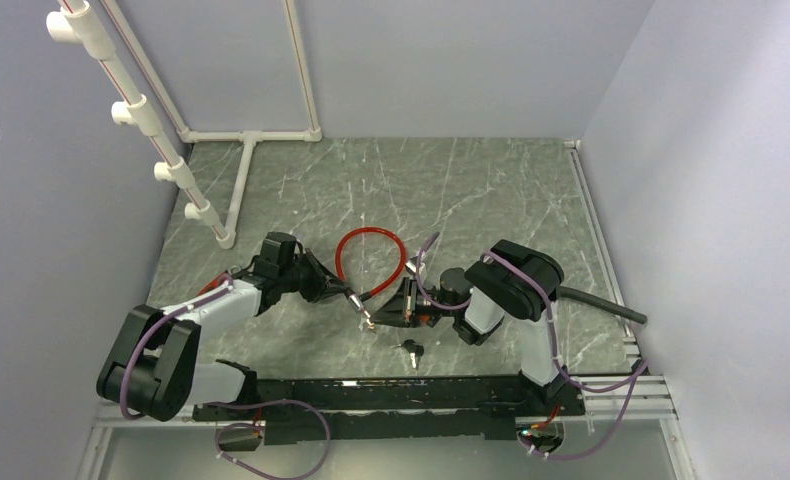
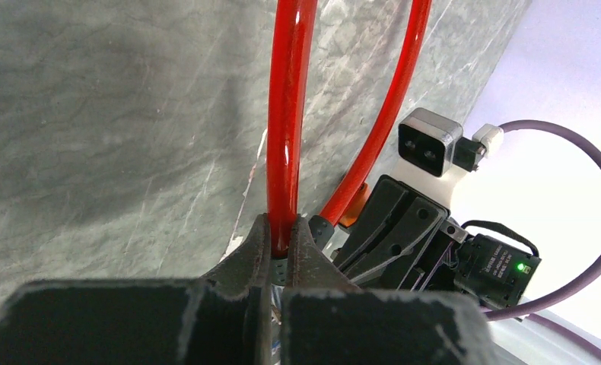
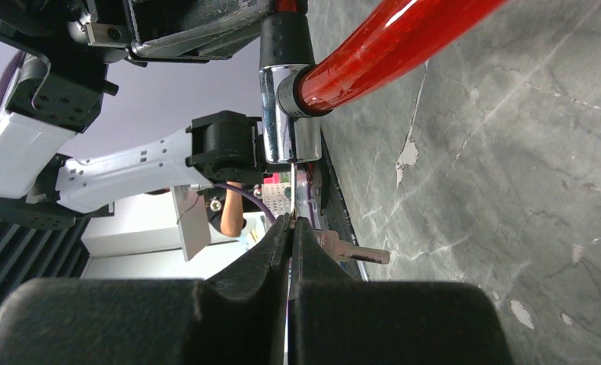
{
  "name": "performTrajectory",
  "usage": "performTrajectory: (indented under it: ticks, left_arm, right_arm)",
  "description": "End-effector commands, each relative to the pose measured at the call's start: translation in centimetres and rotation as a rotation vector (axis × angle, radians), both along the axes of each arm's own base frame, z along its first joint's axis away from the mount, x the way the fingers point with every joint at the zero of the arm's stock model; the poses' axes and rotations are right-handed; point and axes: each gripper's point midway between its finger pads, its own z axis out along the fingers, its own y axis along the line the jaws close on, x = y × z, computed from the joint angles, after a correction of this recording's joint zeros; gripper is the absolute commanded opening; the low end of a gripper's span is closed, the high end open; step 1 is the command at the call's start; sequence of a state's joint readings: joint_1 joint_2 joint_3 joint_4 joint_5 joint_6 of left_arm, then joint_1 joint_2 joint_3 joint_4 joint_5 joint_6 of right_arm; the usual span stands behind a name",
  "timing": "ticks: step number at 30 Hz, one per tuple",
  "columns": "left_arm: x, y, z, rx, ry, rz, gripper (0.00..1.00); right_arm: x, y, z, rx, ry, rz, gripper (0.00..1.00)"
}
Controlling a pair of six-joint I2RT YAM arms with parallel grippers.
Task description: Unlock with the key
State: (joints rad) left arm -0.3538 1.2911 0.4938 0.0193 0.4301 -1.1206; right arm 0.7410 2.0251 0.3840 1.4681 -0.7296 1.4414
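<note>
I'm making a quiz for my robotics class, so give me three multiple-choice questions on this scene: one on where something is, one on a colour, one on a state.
1. Where is the loose key?
A) on the table, near the arm bases
B) hung on the white pipe
C) inside the cable loop

2. What colour is the lock's cable?
A) blue
B) red
C) yellow

3. How is the left pincer?
A) wide open
B) shut on the cable
C) shut on the loose key

Answers:
1 A, it lies flat on the table by the bases.
2 B, the cable shines red.
3 B, it clamps the cable.
</note>
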Motion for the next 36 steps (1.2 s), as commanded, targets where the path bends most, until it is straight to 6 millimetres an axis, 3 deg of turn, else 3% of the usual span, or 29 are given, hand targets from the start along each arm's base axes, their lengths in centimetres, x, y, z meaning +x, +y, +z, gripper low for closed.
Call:
performTrajectory:
  ticks: [1, 21, 30, 36]
  left_arm:
    - [0.8, -0.9, 1.9, -0.064, -0.075, -0.021, 0.0]
    - [0.6, -0.8, 1.6, -0.066, -0.075, -0.016, 0.0]
    - [0.4, -0.8, 1.1, -0.087, -0.068, -0.001, 0.0]
    - [0.3, -0.7, 1.3, -0.092, -0.074, -0.002, 0.0]
  right_arm:
    - [1.0, 0.5, 5.7, 0.194, -0.231, -0.026, 0.0]
    - [1.1, 1.1, 6.1, 0.208, -0.241, -0.023, 0.0]
    - [1.5, 1.6, 7.6, 0.244, -0.267, -0.024, 0.0]
    - [1.8, 1.6, 6.8, 0.227, -0.248, -0.045, 0.0]
